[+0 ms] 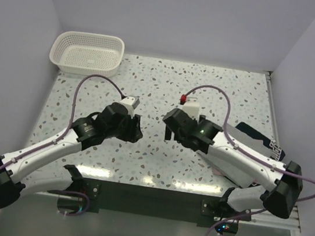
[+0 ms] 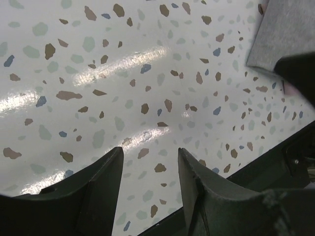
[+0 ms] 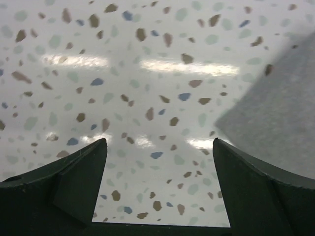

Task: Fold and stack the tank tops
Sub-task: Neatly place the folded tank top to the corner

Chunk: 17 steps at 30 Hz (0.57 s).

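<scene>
A folded pile of tank tops lies on the right side of the table, mostly hidden under my right arm. The navy one (image 1: 257, 138) shows white lettering at its right end. A corner of a grey tank top (image 3: 278, 113) lies just right of my right gripper (image 3: 160, 140), which stands wide open over bare tabletop. The same grey cloth (image 2: 285, 34) shows at the top right of the left wrist view. My left gripper (image 2: 149, 150) is open with nothing between its fingers. Both grippers (image 1: 137, 131) (image 1: 170, 134) face each other at the table's middle.
A white lattice basket (image 1: 90, 36) stands at the far left corner with nothing in it. The speckled tabletop (image 1: 168, 84) stretches behind both arms. The table's dark front edge (image 2: 256, 167) runs close under the left fingers.
</scene>
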### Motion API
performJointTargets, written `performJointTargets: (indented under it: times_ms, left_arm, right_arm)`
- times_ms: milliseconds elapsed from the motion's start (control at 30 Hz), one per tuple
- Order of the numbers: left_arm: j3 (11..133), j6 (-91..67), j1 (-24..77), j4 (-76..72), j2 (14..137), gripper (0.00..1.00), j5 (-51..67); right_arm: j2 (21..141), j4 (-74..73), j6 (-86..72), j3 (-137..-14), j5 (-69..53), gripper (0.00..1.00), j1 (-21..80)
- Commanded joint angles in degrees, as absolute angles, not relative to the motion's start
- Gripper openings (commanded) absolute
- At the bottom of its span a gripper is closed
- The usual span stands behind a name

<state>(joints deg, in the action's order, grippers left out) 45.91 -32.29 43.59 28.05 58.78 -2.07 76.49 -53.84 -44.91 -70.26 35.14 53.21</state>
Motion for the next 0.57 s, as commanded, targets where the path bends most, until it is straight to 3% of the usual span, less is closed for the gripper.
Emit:
performJointTargets:
  times_ms: [0, 167, 533]
  left_arm:
    - [48.2, -36.1, 43.2, 27.9, 57.0, 0.54, -7.6]
    - [47.7, -39.5, 43.2, 27.1, 56.8, 0.54, -11.1]
    - [47.6, -42.0, 43.2, 28.9, 56.6, 0.54, -13.9]
  right_arm:
    - [79.5, -41.1, -47.6, -67.3, 38.9, 0.91, 60.6]
    - [77.8, -27.1, -44.9, -60.6, 31.6, 0.93, 63.9]
    - [67.0, -23.1, -41.5, -53.0, 39.6, 0.99, 63.8]
